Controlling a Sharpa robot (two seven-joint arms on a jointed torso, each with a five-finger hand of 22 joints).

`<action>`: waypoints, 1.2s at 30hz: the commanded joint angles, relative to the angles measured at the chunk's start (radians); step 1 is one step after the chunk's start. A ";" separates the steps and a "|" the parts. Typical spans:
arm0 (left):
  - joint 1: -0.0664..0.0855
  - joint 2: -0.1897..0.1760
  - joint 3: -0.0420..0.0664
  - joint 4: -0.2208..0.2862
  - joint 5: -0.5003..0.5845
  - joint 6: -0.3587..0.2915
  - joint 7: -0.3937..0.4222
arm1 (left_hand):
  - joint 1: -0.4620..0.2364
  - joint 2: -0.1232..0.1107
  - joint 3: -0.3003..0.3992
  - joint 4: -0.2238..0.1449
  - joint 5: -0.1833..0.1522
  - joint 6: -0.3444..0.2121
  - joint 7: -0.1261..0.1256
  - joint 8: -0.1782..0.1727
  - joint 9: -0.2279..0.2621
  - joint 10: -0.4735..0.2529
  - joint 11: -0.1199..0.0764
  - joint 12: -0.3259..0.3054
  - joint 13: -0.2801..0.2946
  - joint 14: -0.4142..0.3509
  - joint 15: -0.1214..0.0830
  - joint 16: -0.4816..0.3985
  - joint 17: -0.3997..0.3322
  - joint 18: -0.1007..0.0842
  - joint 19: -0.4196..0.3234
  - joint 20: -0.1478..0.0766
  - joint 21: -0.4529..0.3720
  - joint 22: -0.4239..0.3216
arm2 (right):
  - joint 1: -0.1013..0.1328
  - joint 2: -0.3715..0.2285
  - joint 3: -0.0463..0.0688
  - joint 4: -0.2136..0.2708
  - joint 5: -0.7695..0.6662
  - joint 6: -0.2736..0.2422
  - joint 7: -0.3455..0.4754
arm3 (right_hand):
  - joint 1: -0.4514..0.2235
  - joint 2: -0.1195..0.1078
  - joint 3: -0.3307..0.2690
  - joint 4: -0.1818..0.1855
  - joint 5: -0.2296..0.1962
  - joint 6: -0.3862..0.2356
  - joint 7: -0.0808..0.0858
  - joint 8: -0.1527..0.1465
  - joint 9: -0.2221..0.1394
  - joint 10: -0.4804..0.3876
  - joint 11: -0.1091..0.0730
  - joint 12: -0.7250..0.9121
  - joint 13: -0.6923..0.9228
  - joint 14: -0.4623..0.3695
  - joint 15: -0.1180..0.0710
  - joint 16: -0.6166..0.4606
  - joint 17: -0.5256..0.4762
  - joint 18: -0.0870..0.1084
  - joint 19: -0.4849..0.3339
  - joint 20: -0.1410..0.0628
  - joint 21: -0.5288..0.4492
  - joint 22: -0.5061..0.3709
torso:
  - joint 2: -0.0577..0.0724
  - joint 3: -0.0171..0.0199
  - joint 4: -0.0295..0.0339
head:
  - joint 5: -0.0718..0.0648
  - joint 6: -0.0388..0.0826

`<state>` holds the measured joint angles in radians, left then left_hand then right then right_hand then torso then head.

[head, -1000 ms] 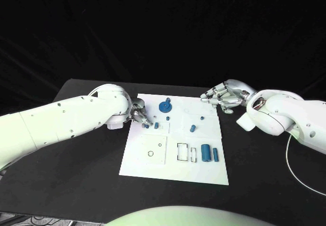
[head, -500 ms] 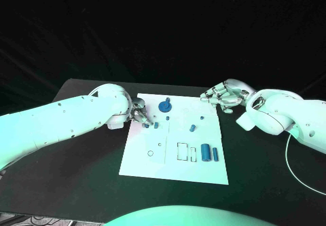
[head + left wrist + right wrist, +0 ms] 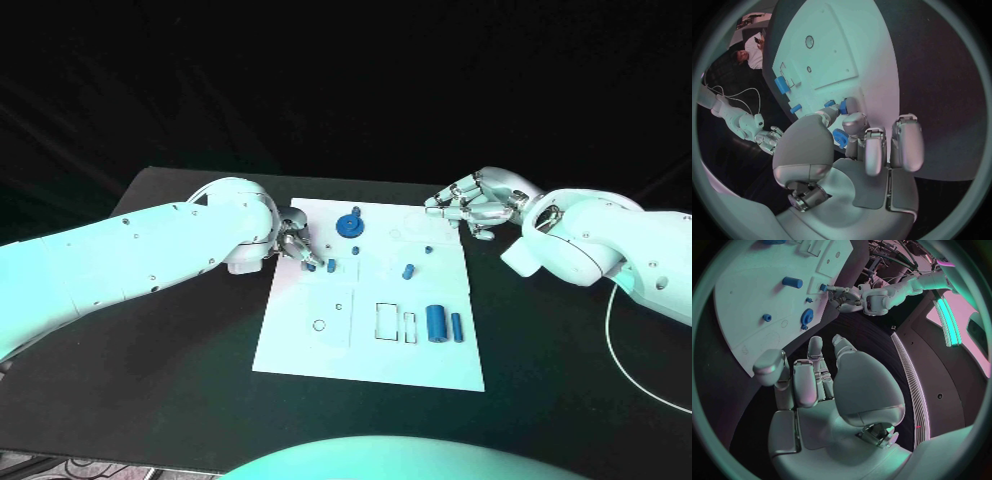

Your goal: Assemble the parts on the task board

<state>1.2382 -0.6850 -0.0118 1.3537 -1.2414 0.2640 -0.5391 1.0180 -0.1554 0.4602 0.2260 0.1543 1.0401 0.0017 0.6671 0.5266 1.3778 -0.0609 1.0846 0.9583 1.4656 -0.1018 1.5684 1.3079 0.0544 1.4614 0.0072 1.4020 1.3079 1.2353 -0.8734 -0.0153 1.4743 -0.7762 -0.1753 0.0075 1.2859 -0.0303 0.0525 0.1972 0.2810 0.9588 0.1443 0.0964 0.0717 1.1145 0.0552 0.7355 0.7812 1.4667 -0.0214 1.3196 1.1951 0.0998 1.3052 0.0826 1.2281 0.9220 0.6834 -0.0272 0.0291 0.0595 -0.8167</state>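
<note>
The white task board lies in the middle of the black table. My left hand is at the board's left edge, pinching a small blue part between thumb and fingertip, low over the board. Another small blue part lies just beside it. A blue gear stands on the far part of the board, and it is also visible past the left fingers. My right hand hovers off the board's far right corner with its fingers loosely bent and nothing in them.
A short blue peg lies mid-board. Two blue cylinders lie near the board's right edge beside rectangular slots. A ring-shaped recess marks the near left. A white cable runs along the table at the right.
</note>
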 commanded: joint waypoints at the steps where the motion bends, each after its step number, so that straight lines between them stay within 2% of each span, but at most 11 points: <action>1: 0.000 0.000 0.000 0.000 0.001 0.006 -0.008 | -0.011 0.003 -0.011 0.001 -0.003 0.007 -0.001 -0.005 -0.002 0.006 -0.001 0.006 0.001 0.105 -0.007 0.002 0.263 -0.007 0.025 -0.003 0.003 0.098 | 0.000 0.001 0.000 0.000 -0.001 0.014 0.009 | 0.001 0.007 -0.005 0.001 0.002 0.000 0.002 0.006 0.000 -0.007 0.003 -0.003 -0.001 0.022 0.000 -0.006 -0.001 0.021 -0.005 0.000 -0.004 -0.002 | 0.000 -0.0002 0.0004 | 0.000 -0.001; 14: 0.000 -0.005 0.000 0.004 0.001 0.002 -0.016 | -0.011 0.005 -0.016 0.004 -0.002 0.009 -0.001 -0.005 -0.002 0.007 -0.001 0.007 0.002 0.105 -0.007 0.002 0.263 -0.007 0.026 -0.003 0.005 0.100 | 0.000 0.002 0.000 -0.001 -0.001 0.015 0.009 | 0.001 0.007 -0.005 0.001 0.002 0.000 0.002 0.006 0.000 -0.007 0.003 -0.003 -0.001 0.022 0.000 -0.006 -0.001 0.021 -0.005 0.000 -0.004 -0.002 | 0.000 -0.0011 0.0010 | 0.000 -0.002; 36: 0.000 -0.003 0.001 0.008 0.014 0.001 -0.010 | -0.011 0.012 -0.025 0.009 -0.002 0.012 -0.002 -0.005 -0.003 0.010 -0.002 0.010 0.006 0.105 -0.007 0.002 0.263 -0.008 0.028 -0.003 0.008 0.104 | 0.000 0.003 0.000 -0.001 -0.001 0.017 0.009 | 0.001 0.007 -0.005 0.001 0.002 0.000 0.002 0.006 0.000 -0.007 0.003 -0.003 -0.001 0.022 0.000 -0.006 -0.001 0.021 -0.005 0.000 -0.004 -0.002 | 0.000 0.0004 -0.0007 | 0.003 -0.005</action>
<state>1.2381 -0.6897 -0.0115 1.3588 -1.2385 0.2644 -0.5550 1.0102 -0.1475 0.4415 0.2342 0.1543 1.0435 -0.0018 0.6672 0.5248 1.3814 -0.0644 1.0885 0.9640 1.4655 -0.1017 1.5684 1.3075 0.0545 1.4614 0.0073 1.4058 1.3076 1.2353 -0.8713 -0.0153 1.4727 -0.7762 -0.1732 0.0080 1.2860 -0.0304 0.0525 0.1971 0.2809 0.9588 0.1443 0.0964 0.0717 1.1150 0.0557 0.7354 0.7813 1.4667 -0.0214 1.3196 1.1952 0.0998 1.3052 0.0826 1.2281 0.9213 0.6834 -0.0269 0.0291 0.0616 -0.8222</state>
